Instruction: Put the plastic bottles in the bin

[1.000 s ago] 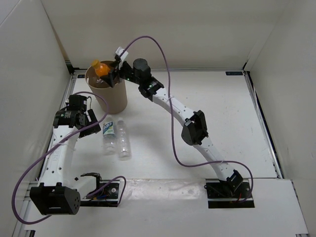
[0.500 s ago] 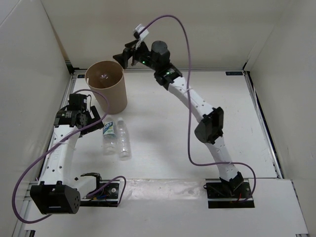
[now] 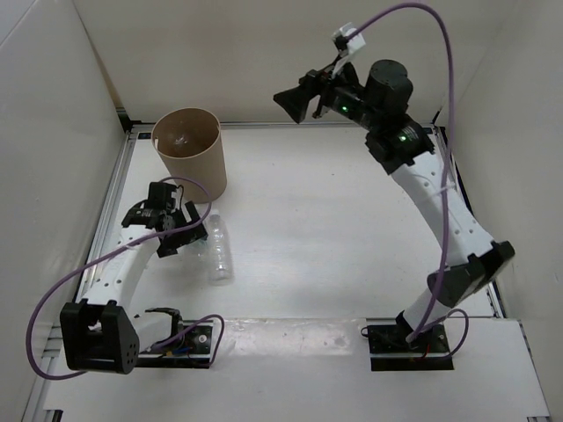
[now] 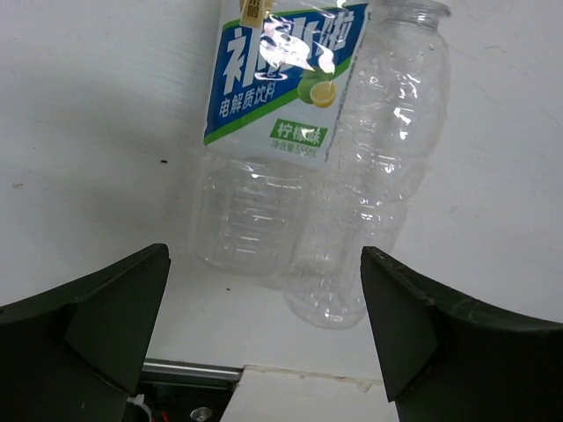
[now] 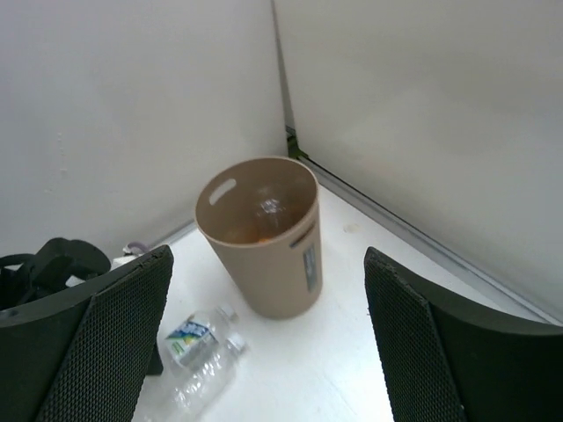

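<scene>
Empty left gripper (image 4: pixel 264 294), jaws wide apart, hovers over two touching bottles: white-green labelled bottle (image 4: pixel 277 105), plain clear bottle (image 4: pixel 391 132), lying at 5 o'clock of bin (image 3: pixel 189 171). Empty right gripper (image 3: pixel 295 101), jaws spread, high at bin's 2 o'clock. Risk: jaws straddle both bottles, so one squirts away; thin plastic crumples, slips.

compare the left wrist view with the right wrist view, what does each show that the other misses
Left wrist only: the print on the labelled bottle, readable up close. Right wrist only: the bin, upright near the corner of the walls. Both: the labelled bottle and the plain clear bottle lying side by side on the table.
</scene>
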Robot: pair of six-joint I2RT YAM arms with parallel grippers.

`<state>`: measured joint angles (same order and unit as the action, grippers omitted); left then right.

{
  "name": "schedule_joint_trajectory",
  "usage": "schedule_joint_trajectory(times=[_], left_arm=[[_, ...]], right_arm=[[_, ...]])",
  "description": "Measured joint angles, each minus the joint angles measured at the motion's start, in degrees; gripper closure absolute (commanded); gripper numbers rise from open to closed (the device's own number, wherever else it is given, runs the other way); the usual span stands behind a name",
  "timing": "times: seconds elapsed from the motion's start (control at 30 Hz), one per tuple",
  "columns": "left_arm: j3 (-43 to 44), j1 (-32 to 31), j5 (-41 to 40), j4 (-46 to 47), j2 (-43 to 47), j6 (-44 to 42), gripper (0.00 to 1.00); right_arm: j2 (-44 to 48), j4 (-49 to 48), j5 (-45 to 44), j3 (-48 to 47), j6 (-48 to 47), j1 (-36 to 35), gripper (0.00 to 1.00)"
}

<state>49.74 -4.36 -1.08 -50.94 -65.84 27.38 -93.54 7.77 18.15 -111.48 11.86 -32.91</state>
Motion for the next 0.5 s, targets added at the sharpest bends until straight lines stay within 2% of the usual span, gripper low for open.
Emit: schedule_joint_trajectory(times=[0.3,0.5], left_arm=[[-2.5,-0.5,-0.5,7.1,-6.9,2.3,0.0],[-1.3,-0.7,-1.7,9.0,-14.3,3.0,0.0]], right_arm=[[11.0,8.3,-1.4,9.7,-0.5,5.6,0.1],[14.9,11.1,-1.8,11.2,-0.5,6.6,0.1]])
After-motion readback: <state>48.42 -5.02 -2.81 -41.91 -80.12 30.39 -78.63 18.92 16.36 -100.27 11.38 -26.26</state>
